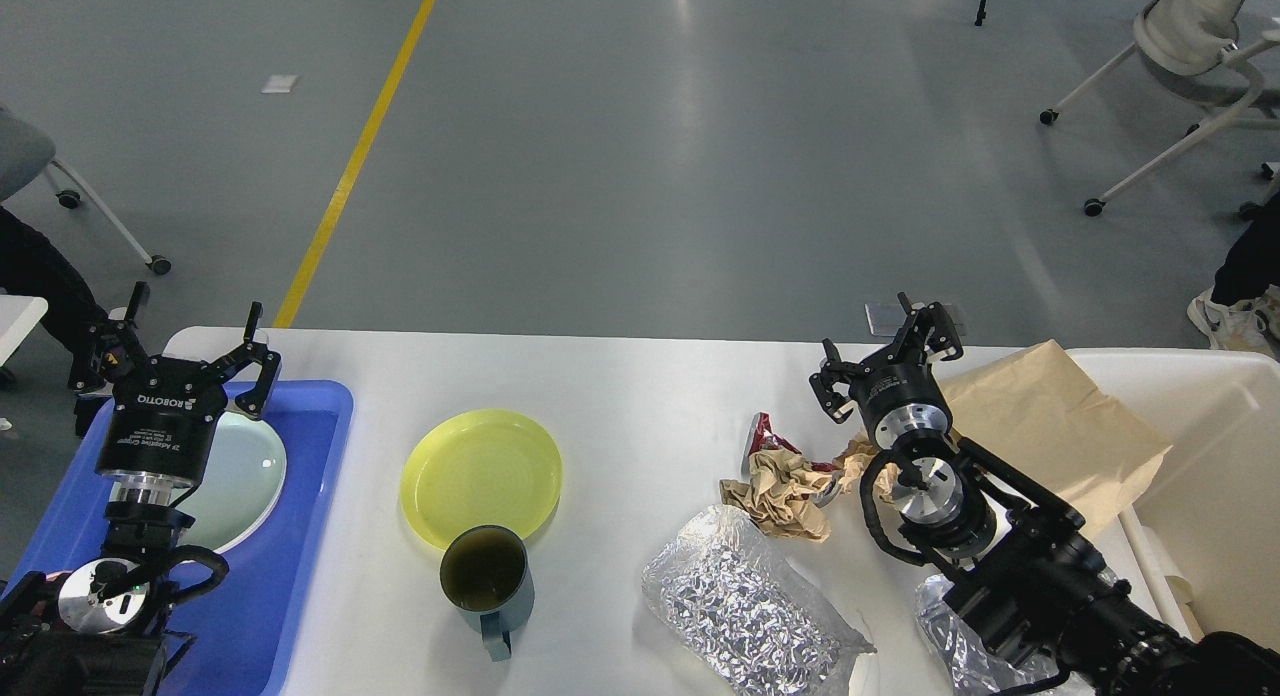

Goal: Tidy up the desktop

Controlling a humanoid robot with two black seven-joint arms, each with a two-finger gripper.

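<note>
The white desktop point(650, 396) carries a yellow plate point(480, 471), a dark mug point(487, 576) in front of it, crumpled brown paper point(785, 491) over a red wrapper point(765, 433), and a silver foil bag point(740, 601). My left gripper point(190, 336) hovers open and empty over the far end of a blue tray point(300, 536) that holds a white plate point(240, 476). My right gripper point(880, 351) is open and empty, just behind the crumpled paper and beside a brown paper bag point(1050, 426).
A cream bin point(1210, 476) sits at the right end, with the paper bag leaning on its rim. More foil point(945, 636) lies partly hidden under my right arm. Beyond the far edge are grey floor, a yellow line and a wheeled chair point(1190, 36).
</note>
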